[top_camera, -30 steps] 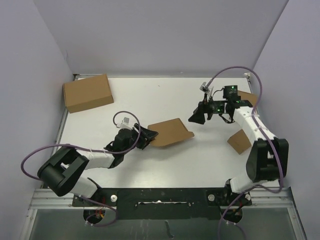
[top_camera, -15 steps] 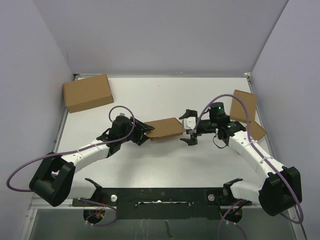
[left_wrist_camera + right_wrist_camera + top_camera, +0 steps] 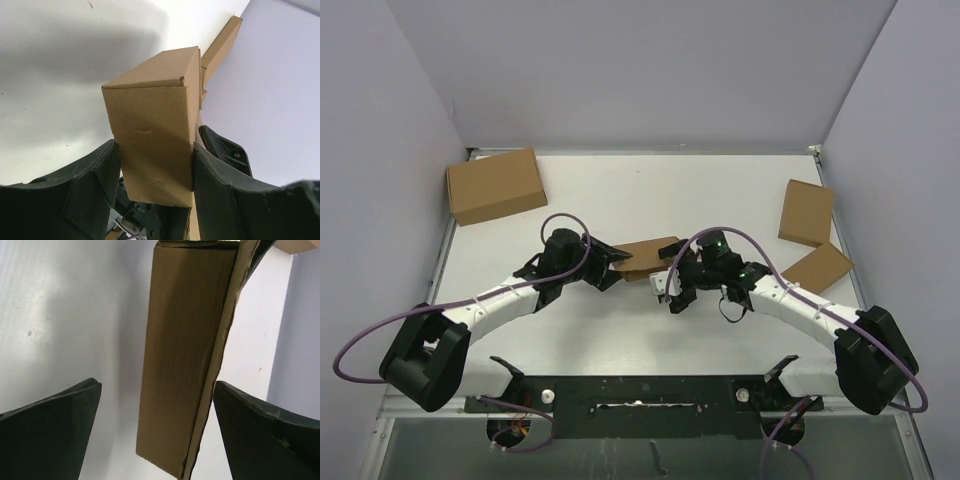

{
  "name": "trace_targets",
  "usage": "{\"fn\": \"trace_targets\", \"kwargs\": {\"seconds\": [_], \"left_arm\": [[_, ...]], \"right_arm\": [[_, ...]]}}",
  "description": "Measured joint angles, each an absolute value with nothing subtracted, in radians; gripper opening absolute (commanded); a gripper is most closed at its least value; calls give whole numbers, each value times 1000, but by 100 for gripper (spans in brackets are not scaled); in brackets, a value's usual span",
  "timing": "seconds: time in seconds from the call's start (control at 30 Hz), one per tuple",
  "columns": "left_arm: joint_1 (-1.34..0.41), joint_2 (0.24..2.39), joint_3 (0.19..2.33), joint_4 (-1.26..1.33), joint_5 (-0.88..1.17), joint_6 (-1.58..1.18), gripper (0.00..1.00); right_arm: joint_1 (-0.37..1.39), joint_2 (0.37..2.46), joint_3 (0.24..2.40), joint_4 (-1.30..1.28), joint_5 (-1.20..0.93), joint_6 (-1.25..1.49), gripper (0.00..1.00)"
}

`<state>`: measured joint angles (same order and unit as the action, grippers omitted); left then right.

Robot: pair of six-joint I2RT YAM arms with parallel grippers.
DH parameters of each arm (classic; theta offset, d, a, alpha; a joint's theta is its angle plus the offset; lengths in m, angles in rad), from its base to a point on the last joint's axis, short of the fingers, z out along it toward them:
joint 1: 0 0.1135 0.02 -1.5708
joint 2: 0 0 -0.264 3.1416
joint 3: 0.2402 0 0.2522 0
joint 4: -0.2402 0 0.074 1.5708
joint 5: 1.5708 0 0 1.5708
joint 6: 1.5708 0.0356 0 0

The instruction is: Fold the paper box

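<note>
**Left tool clamps the box while the right tool straddles its free end**

The left tool (image 3: 155,165) is closed on one end of the paper box (image 3: 150,125). Its two dark fingers (image 3: 90,175) press the opposite long faces, so the brown oblong sticks straight out ahead of the tool. This grip looks meant as an anchor: with one end pinned, the far end is held out for the other arm to work on. The box appears raised off the bench (image 3: 620,190), which would leave room for fingers to pass under it.

The right tool (image 3: 157,415) is spread wide, with one finger on each side of the box's other end and bare bench showing in both gaps. It touches nothing. In its wrist view a loose flap edge (image 3: 220,355) runs along the side of the box nearer its right finger. The wide stance probably lets it slide over that end before pressing the flap home. If it closes off-centre, it may crease the wall instead of the fold line.

Beyond the left tool, off to its left, a larger closed carton (image 3: 495,185) lies near the back corner. To the right of the right tool, well apart, two small closed boxes (image 3: 806,212) sit out of the way of the work.
</note>
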<state>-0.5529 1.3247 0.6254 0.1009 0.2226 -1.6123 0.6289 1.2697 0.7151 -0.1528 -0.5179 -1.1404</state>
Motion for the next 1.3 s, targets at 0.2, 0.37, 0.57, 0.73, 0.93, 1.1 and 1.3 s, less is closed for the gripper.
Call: {"fn": "trace_targets", "kwargs": {"seconds": [0.2,0.37,0.57,0.73,0.93,1.1,1.3], "left_arm": [[-553,1325,625,105,234,-1635,41],[-553,1326,625,109,240,-1644,43],[-548,1327,625,129,238,-1657,50],[-548,1327,625,146,233,-1662,68],[-548,1323,623,180,229,-1663,98],[-548,1287,615,172,204,-1663,98],[-548,1161,601,115,145,-1614,98]], "right_arm": [[677,1295,669,5,-373,-1140,76],[690,1303,653,83,-308,-1138,58],[697,1303,644,120,-276,-1137,47],[701,1303,639,143,-261,-1132,45],[701,1303,639,149,-262,-1093,44],[701,1303,639,148,-264,-1060,44],[678,1298,665,110,-296,-989,43]]}}
